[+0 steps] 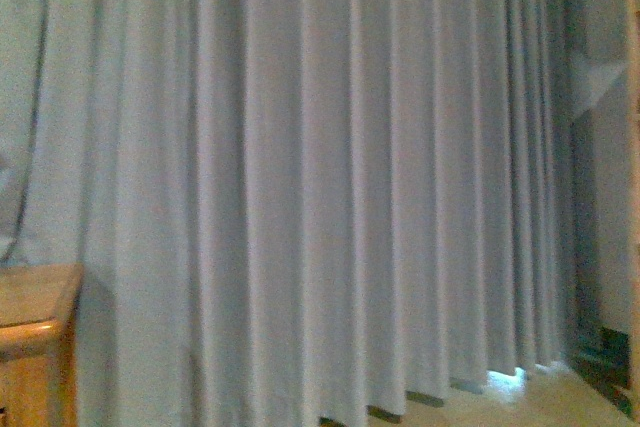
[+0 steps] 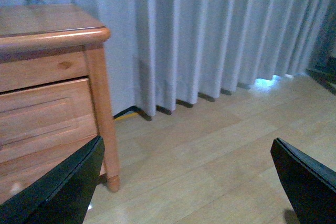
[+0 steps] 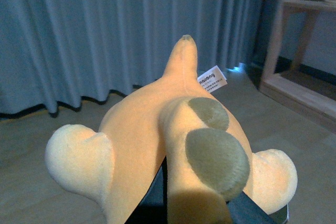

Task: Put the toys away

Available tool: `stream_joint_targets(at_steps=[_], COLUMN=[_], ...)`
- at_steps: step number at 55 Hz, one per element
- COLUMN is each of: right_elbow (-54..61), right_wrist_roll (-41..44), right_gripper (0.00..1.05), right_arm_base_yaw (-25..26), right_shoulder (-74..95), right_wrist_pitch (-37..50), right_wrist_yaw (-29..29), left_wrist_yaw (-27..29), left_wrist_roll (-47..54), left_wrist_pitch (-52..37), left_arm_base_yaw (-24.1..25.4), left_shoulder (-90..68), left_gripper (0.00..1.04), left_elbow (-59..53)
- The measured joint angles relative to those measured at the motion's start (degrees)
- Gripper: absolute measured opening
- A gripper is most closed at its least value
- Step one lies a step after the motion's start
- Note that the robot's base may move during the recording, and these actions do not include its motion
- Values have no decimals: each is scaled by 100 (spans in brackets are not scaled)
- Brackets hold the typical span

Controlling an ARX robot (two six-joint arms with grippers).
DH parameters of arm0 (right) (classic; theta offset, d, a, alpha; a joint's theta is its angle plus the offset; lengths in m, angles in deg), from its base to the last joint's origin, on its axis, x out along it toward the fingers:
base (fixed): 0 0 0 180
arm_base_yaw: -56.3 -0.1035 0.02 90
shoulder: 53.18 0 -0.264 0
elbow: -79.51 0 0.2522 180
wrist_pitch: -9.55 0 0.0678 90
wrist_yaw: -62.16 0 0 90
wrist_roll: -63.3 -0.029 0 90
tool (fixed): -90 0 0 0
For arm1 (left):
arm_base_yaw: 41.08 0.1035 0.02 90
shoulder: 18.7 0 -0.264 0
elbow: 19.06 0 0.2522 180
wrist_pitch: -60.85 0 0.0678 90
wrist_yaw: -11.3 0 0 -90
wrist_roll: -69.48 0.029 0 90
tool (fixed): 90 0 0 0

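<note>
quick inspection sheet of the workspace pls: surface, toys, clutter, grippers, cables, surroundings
surface: bare light wood floor
job's things: orange-yellow plush toy, white tag showing, held up off the floor
clutter: nothing seen
grippers: right gripper shut on the plush toy, mostly hidden beneath it; left gripper open and empty above the floor
cables: what looks like a thin yellow cable at the curtain foot, near the cabinet leg
surroundings: grey-blue curtain across the whole front view; wooden drawer cabinet standing against it; wooden shelf unit off to one side
</note>
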Motion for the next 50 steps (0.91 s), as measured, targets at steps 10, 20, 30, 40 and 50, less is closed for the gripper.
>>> stream_joint_targets(at_steps=[10,20,30,40,50], right_elbow=[0,0,0,0,0], right_wrist_roll=[0,0,0,0,0], right_gripper=[7,7,7,7,7], right_arm_base_yaw=[0,-2,-2,-4,11], right_shoulder=[0,0,0,-4,-4], right_wrist_pitch=[0,0,0,0,0], right_wrist_yaw=[9,7,2,7,76], left_wrist_yaw=[7,0,7,7,-46], left_wrist_roll=[2,0,0,2,11], left_wrist_pitch=[0,0,0,0,0], left_arm_base_yaw=[-2,0,-2,-4,-9], left_shoulder=[2,2,0,0,-2], left_gripper=[98,98,98,98,98], left_elbow=[0,0,0,0,0])
